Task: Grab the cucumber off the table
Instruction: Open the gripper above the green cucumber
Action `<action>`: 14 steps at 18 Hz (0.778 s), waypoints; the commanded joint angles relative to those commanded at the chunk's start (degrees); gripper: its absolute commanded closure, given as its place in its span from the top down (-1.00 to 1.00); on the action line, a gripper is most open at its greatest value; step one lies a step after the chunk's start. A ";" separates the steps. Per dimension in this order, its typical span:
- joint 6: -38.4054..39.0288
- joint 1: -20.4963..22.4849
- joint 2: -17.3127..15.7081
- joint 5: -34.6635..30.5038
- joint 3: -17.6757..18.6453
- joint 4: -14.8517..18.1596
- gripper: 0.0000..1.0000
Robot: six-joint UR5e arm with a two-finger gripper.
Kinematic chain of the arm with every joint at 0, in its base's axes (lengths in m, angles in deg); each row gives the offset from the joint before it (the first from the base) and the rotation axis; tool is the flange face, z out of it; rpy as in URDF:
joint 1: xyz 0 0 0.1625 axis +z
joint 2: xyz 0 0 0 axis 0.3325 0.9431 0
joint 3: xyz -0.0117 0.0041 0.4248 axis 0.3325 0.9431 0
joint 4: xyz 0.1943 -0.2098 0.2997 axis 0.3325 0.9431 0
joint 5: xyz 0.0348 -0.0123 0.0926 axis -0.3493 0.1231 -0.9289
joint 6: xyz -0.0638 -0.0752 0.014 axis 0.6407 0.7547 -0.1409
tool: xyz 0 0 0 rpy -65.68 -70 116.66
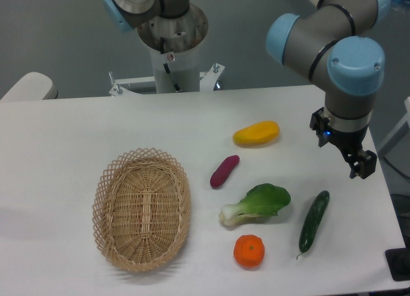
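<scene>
You are looking at a robotics lab: an arm on a pedestal at the table's far edge, a plain grey wall behind, toy produce laid out.

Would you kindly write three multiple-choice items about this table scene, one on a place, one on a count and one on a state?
1. Where does the cucumber lie?
A. inside the basket
B. on the table, right of the bok choy
C. on top of the mango

2. How many orange fruits are on the table?
A. one
B. two
C. three

3. What is in the wicker basket?
A. the sweet potato
B. the cucumber
C. nothing

Answers: 1 B, it rests on the white top beside the bok choy. 2 A, a single orange sits near the front edge. 3 C, only bare weave shows; the gripper hangs above the table, holding nothing.
</scene>
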 joint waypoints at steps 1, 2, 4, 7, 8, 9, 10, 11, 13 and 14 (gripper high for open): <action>0.00 0.00 -0.09 0.52 0.17 0.00 1.00; 0.17 0.09 -0.09 1.31 0.09 -0.09 1.00; 0.79 0.00 -0.09 2.20 -0.09 -0.09 1.00; 0.97 0.00 -0.09 2.46 0.09 -0.09 1.00; 0.88 0.09 -0.17 3.51 0.17 -0.17 1.00; 0.97 0.52 -0.26 5.43 0.44 -0.18 1.00; 1.23 1.05 -0.35 7.54 0.87 -0.18 1.00; 2.28 1.14 -0.53 8.69 1.31 -0.26 1.00; 6.48 0.71 -0.79 8.71 2.37 -0.44 1.00; 9.11 0.36 -0.70 8.88 2.72 -0.53 1.00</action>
